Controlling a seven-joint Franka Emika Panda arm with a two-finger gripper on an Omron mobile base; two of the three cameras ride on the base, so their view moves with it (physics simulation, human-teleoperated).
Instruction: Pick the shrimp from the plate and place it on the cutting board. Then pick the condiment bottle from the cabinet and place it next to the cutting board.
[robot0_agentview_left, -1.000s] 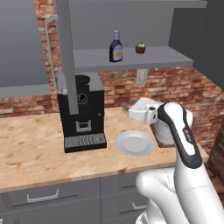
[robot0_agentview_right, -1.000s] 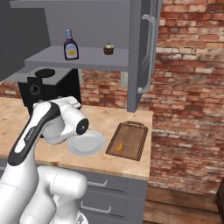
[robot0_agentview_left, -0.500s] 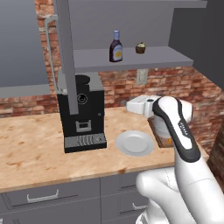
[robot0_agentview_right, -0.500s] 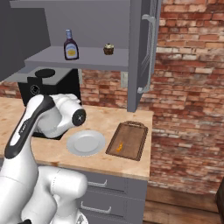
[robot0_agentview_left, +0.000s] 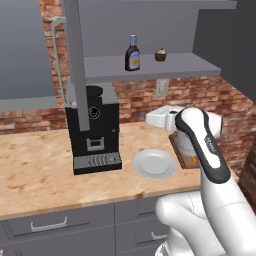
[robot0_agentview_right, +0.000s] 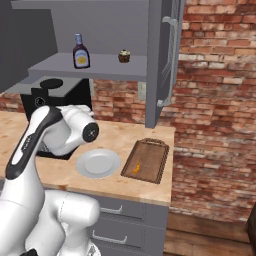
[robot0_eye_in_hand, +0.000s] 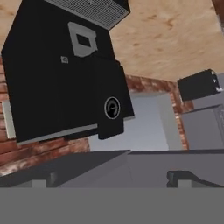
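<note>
The tiny orange shrimp (robot0_agentview_right: 136, 167) lies on the dark brown cutting board (robot0_agentview_right: 147, 160), whose near part the arm hides in the left base view (robot0_agentview_left: 178, 145). Left of the board the round plate (robot0_agentview_right: 97, 163) (robot0_agentview_left: 154, 163) is bare. The condiment bottle (robot0_agentview_left: 132, 54) (robot0_agentview_right: 80, 52) stands upright on the grey shelf of the cabinet (robot0_agentview_left: 170, 67) (robot0_agentview_right: 50, 67). My gripper (robot0_eye_in_hand: 113, 178) is open with nothing between its fingers, raised over the counter and facing the black coffee machine (robot0_eye_in_hand: 65, 83), well below the shelf.
The coffee machine (robot0_agentview_left: 95, 127) (robot0_agentview_right: 50, 97) stands left of the plate. A small brown cupcake (robot0_agentview_left: 160, 55) (robot0_agentview_right: 124, 56) sits on the shelf right of the bottle. The open cabinet door (robot0_agentview_right: 162, 60) hangs above the board's far end. A brick wall backs the counter.
The arm has drawn back from over the plate and risen a little, turning toward the coffee machine. The shrimp, board, plate and bottle have stayed put. The jaws stay open.
</note>
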